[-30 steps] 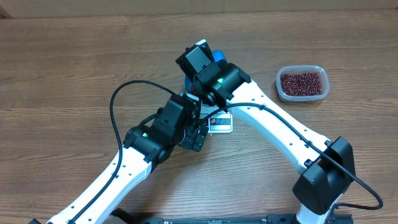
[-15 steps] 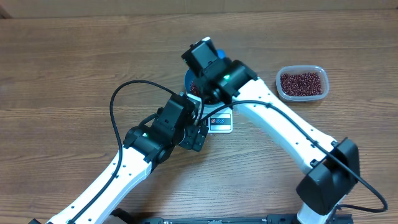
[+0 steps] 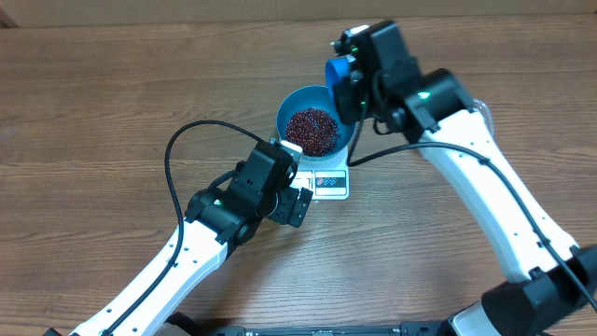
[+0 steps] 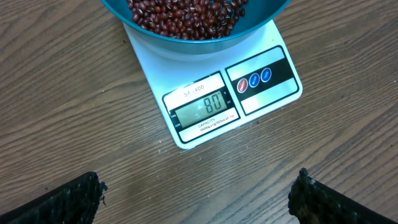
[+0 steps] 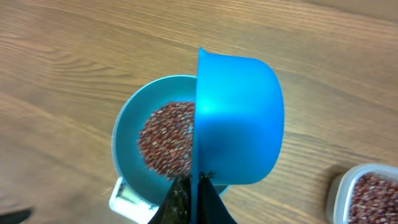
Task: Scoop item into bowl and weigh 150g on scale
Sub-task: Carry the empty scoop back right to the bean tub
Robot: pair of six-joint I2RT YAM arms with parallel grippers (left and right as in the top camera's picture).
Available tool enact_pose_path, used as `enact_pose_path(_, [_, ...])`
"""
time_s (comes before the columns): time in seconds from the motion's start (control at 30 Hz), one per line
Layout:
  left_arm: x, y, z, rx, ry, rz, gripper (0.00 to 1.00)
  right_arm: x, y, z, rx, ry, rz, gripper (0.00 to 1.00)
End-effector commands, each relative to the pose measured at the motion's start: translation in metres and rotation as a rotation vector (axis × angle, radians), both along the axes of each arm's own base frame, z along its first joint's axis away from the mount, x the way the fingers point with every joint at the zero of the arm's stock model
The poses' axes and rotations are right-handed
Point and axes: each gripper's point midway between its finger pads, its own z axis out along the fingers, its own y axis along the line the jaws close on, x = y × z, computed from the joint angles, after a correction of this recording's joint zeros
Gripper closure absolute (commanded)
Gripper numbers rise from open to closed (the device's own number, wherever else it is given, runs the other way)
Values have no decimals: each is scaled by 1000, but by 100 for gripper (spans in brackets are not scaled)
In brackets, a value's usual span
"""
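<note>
The blue bowl [image 3: 291, 114] stands on the white scale [image 3: 333, 187] and holds a heap of red-brown beans [image 3: 312, 129]. The scale [image 4: 273, 96] shows 80 on its display [image 4: 205, 107]. My right gripper [image 5: 194, 180] is shut on the handle of a blue scoop [image 5: 239, 130]. The scoop is tipped on its side over the bowl's right rim [image 5: 124, 134], its inside hidden. In the overhead view the scoop [image 3: 341, 77] sits just up and right of the bowl. My left gripper [image 4: 198, 186] hangs open just in front of the scale, with nothing between its fingers.
A clear plastic tub [image 5: 367, 193] with more beans sits at the lower right of the right wrist view. The left arm [image 3: 224, 210] lies low in front of the scale. Bare wooden table [image 3: 112, 103] surrounds everything.
The right arm has swung right and back with the scoop, uncovering the bowl and its beans. The left arm has not moved.
</note>
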Motion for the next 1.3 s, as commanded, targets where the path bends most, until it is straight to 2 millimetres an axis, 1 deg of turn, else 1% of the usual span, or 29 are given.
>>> enact_pose_path(0.0, [-1, 0, -4, 0, 11, -9, 1, -12, 2, 38, 140, -19, 81, 96])
enact_pose_path(0.1, [-1, 0, -4, 0, 11, -9, 0, -17, -9, 44, 176, -2, 82, 96])
enact_pose_path(0.2, [-1, 0, -4, 0, 11, -9, 0, -18, -28, 49, 191, 6, 47, 96])
enact_pose_path(0.53, [1, 0, -3, 1, 1, -5, 0, -26, -81, 64, 223, 3, -9, 96])
enact_pose_path(0.67, [-1, 1, -4, 6, 8, -5, 0, -30, -97, 65, 232, 16, -20, 96])
enact_pose_path(0.87, [-1, 1, -3, 12, 3, -18, 0, -33, -111, 65, 266, 34, -10, 96])
enact_pose_path(0.97, [-2, 2, 2, 4, -9, -18, 0, -32, -123, 65, 286, 37, -36, 96])
enact_pose_path(1.07, [-5, 5, 13, -9, -34, -15, 0, -31, -136, 65, 294, 37, -70, 96])
enact_pose_path(1.2, [-9, 10, 33, -32, -87, -8, 1, -29, -149, 65, 300, 34, -104, 96])
enact_pose_path(1.27, [-12, 12, 41, -40, -114, -6, 1, -28, -152, 66, 304, 32, -111, 96])
